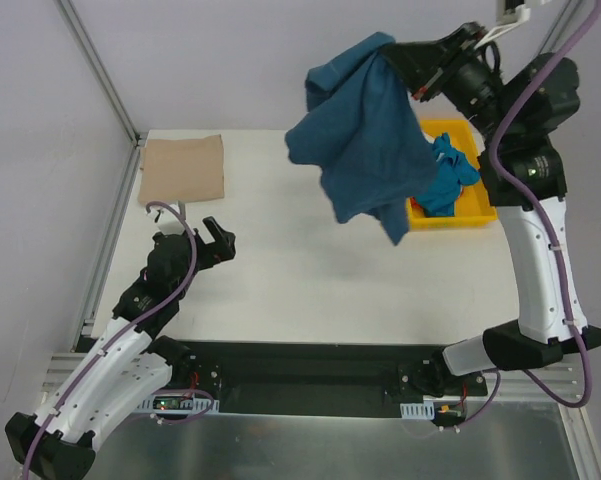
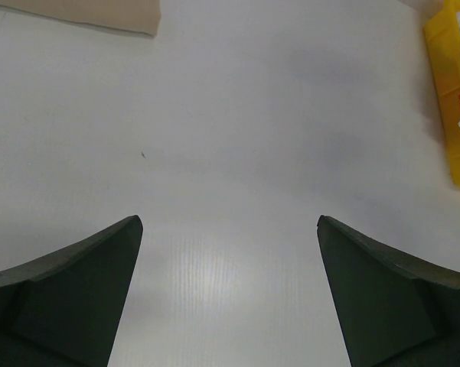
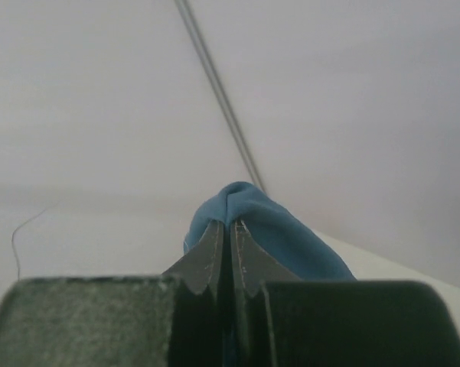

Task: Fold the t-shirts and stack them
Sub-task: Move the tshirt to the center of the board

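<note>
A large dark teal-blue t-shirt point(image 1: 365, 140) hangs crumpled in the air over the table's back right. My right gripper point(image 1: 392, 50) is shut on its top, and in the right wrist view the cloth point(image 3: 272, 225) bulges out past the closed fingertips point(image 3: 228, 225). A tan-beige t-shirt point(image 1: 183, 168) lies folded flat at the back left; its edge point(image 2: 99, 14) shows in the left wrist view. A brighter blue t-shirt point(image 1: 450, 178) lies bunched in the yellow tray point(image 1: 470, 212). My left gripper point(image 1: 218, 240) hovers low over the bare table at the left, open, with nothing between its fingers point(image 2: 84, 283).
The yellow tray point(image 2: 451, 99) stands at the back right with blue and white cloth in it. A metal frame post point(image 1: 100, 65) runs along the back left, with grey walls behind. Both arm bases sit on the black rail point(image 1: 310, 375) at the near edge.
</note>
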`<state>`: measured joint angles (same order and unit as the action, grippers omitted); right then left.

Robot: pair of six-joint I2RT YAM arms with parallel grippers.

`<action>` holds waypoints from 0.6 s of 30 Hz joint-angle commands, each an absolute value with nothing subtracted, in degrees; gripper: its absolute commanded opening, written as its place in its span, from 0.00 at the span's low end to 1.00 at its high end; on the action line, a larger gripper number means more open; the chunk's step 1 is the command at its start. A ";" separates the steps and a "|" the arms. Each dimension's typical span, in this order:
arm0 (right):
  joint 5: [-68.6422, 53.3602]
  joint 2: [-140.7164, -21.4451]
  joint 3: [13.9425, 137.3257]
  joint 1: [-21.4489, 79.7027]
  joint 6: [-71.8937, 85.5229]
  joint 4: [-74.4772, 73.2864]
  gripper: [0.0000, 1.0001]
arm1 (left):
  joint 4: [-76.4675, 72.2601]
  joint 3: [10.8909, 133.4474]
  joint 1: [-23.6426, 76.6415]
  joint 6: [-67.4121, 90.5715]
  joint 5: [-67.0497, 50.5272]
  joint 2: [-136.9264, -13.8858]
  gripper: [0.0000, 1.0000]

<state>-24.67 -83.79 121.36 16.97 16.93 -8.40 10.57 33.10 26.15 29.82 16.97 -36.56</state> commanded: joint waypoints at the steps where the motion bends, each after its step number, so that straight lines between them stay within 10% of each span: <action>1: -21.71 -78.05 113.68 24.51 7.48 -4.48 0.01 | 12.04 33.75 25.66 31.46 16.70 -32.96 0.99; 11: -0.37 -64.43 74.16 23.04 -2.99 -17.04 0.09 | 18.10 33.66 25.66 37.79 20.83 -28.74 0.99; 17: -1.30 -76.43 64.08 10.56 -0.09 -31.63 0.14 | 18.72 35.15 25.66 39.72 20.31 -34.43 0.99; 18: -0.54 -78.12 63.29 9.85 -0.09 -32.25 0.38 | 18.63 35.94 25.66 39.99 19.78 -35.50 0.99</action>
